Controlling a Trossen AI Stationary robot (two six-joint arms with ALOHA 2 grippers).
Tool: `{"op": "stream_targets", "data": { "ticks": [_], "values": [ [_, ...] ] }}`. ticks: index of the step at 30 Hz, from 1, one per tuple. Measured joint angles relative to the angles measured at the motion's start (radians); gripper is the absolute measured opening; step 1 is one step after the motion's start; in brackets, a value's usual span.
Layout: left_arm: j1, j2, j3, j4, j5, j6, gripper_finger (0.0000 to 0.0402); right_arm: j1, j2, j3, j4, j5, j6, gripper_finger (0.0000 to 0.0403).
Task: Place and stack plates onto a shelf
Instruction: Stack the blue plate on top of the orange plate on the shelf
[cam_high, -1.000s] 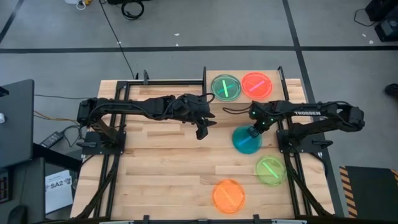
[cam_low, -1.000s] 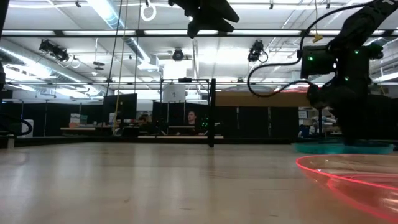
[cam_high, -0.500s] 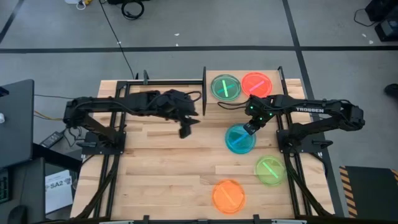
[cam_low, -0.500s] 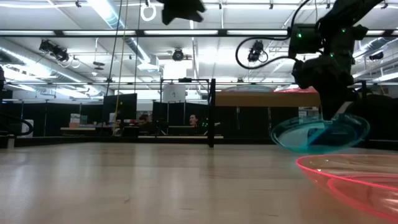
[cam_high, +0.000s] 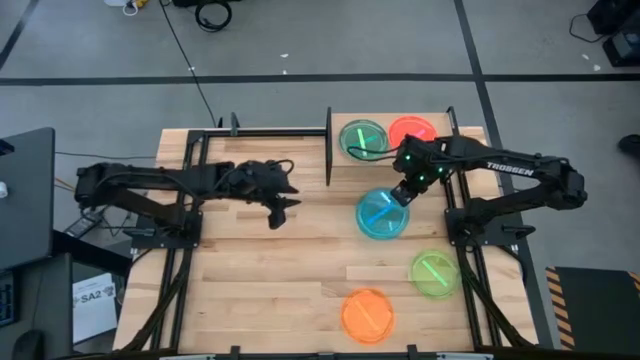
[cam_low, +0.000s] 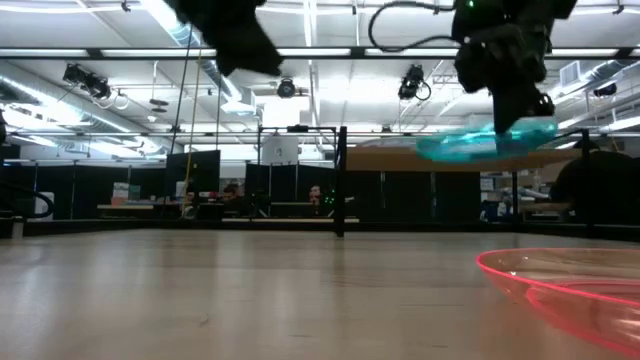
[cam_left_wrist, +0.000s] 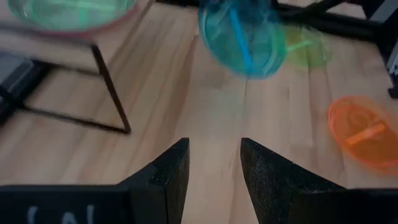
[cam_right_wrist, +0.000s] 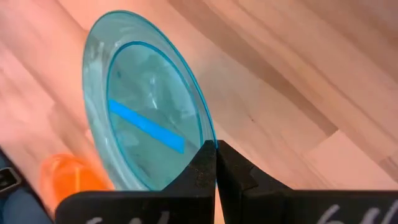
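Observation:
My right gripper (cam_high: 401, 191) is shut on a blue plate (cam_high: 381, 213), held in the air near the shelf's front edge; the plate also shows in the low view (cam_low: 487, 143) and the right wrist view (cam_right_wrist: 143, 106). The shelf (cam_high: 387, 117), a light-wood board on black posts at the far right, carries a green plate (cam_high: 362, 137) and a pink plate (cam_high: 412, 129). Another green plate (cam_high: 435, 272) and an orange plate (cam_high: 367, 315) lie flat on the table. My left gripper (cam_high: 277, 208) is open and empty above the table's middle left (cam_left_wrist: 214, 165). My right gripper pinches the blue plate's rim (cam_right_wrist: 208, 144) between its two fingers, on the plate's far right side. The fingers slant down from the far right. The plate is lifted clear of the table, slightly tilted, and reaches out from the fingers toward the near left.
The shelf's black front posts (cam_high: 329, 145) and the black frame rails along both table sides stand close to the arms. A plate rim (cam_low: 570, 290) lies close to the low camera. Bare wood lies between the two grippers.
My right gripper has lifted the blue plate off the table and carried it up and toward the far left, nearer the shelf; the plate now hangs clear and slightly tilted. My left gripper has drawn back toward the table's left edge.

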Motion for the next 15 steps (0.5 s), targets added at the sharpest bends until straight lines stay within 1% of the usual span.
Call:
{"op": "stream_targets", "data": {
  "ticks": [4, 8, 12, 15],
  "values": [
    [-0.006, -0.027, -0.162, 0.147, 0.001, -0.039, 0.0151, -0.012, 0.000, 0.095, -0.065, 0.000, -0.023, 0.0007],
    [-0.024, -0.027, -0.285, 0.299, 0.001, -0.073, 0.0151, -0.034, 0.000, 0.197, -0.146, 0.000, -0.034, 0.0007],
    [-0.050, -0.025, -0.379, 0.450, 0.001, -0.117, 0.0151, -0.063, 0.000, 0.301, -0.222, 0.015, -0.071, 0.0007],
    [-0.072, -0.024, -0.419, 0.529, 0.000, -0.140, 0.0151, -0.092, 0.000, 0.372, -0.266, 0.040, -0.093, 0.0007]
  ]
}}
